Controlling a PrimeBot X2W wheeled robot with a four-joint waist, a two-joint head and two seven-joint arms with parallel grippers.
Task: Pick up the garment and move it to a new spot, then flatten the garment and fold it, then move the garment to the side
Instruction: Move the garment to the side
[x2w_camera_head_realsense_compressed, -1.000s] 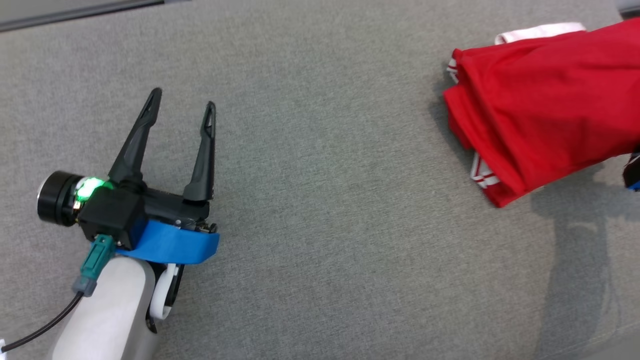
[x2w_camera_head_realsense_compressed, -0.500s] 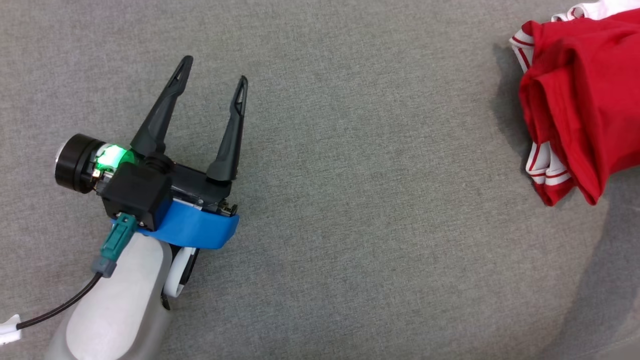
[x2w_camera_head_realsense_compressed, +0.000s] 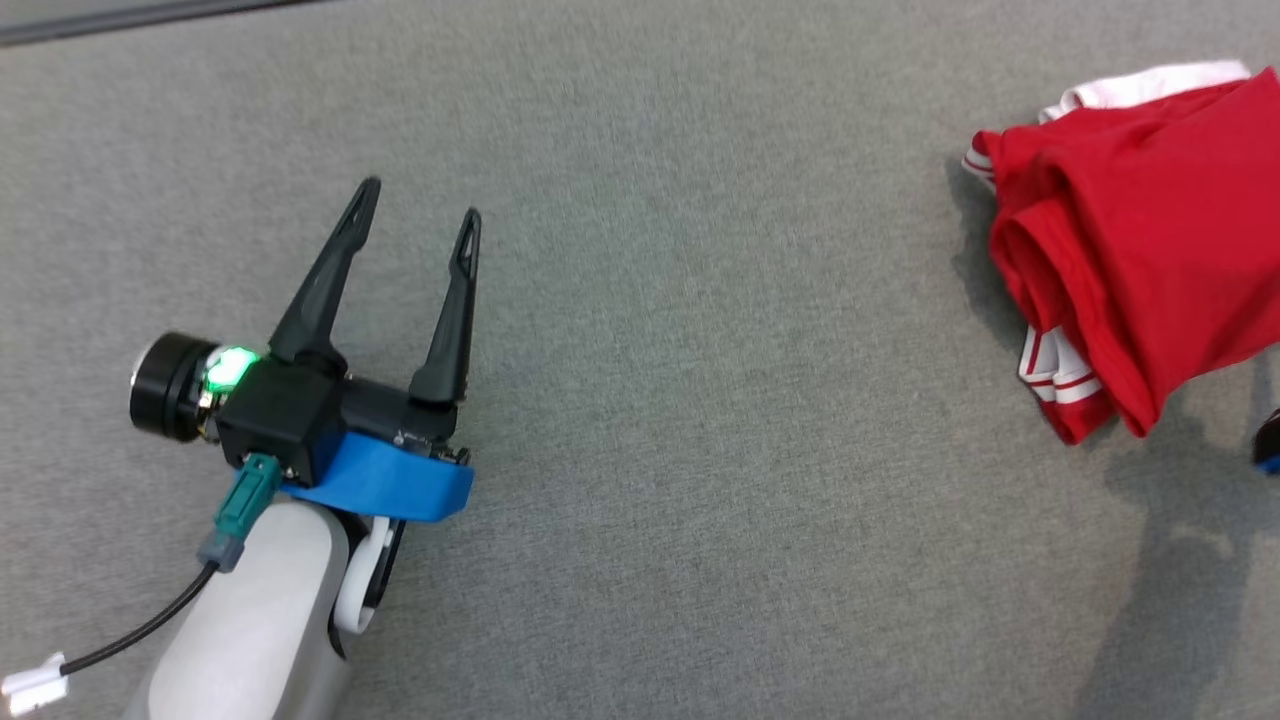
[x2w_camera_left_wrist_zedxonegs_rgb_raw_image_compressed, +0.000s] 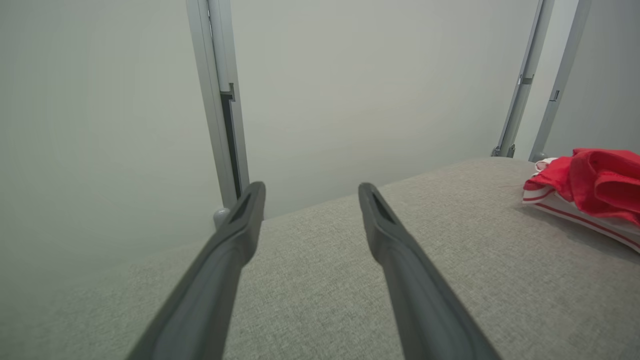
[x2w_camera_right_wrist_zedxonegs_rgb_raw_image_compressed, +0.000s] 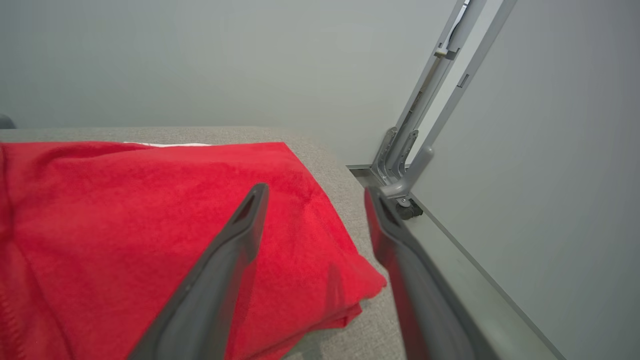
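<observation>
The garment (x2w_camera_head_realsense_compressed: 1130, 250) is red with white striped trim and lies folded in a bundle on the grey padded surface (x2w_camera_head_realsense_compressed: 700, 400), at the right edge of the head view. My left gripper (x2w_camera_head_realsense_compressed: 421, 200) rests open far to its left, with nothing between the fingers. From the left wrist, the left gripper (x2w_camera_left_wrist_zedxonegs_rgb_raw_image_compressed: 311, 189) points at the wall and the garment (x2w_camera_left_wrist_zedxonegs_rgb_raw_image_compressed: 595, 180) lies off to the right. In the right wrist view my right gripper (x2w_camera_right_wrist_zedxonegs_rgb_raw_image_compressed: 316, 191) stands open just above the garment (x2w_camera_right_wrist_zedxonegs_rgb_raw_image_compressed: 125, 210), near its corner. Its fingers hold nothing.
A grey rail (x2w_camera_head_realsense_compressed: 150, 15) runs along the surface's far edge at the top left. Metal frame posts (x2w_camera_left_wrist_zedxonegs_rgb_raw_image_compressed: 220, 100) stand behind the surface against a pale wall. Another frame post (x2w_camera_right_wrist_zedxonegs_rgb_raw_image_compressed: 430, 100) rises beside the surface's edge, close to my right gripper.
The head camera has shifted between frames. The garment, folded in a bundle at the right edge a second ago, still lies there in a bundle. My left gripper stays open.
</observation>
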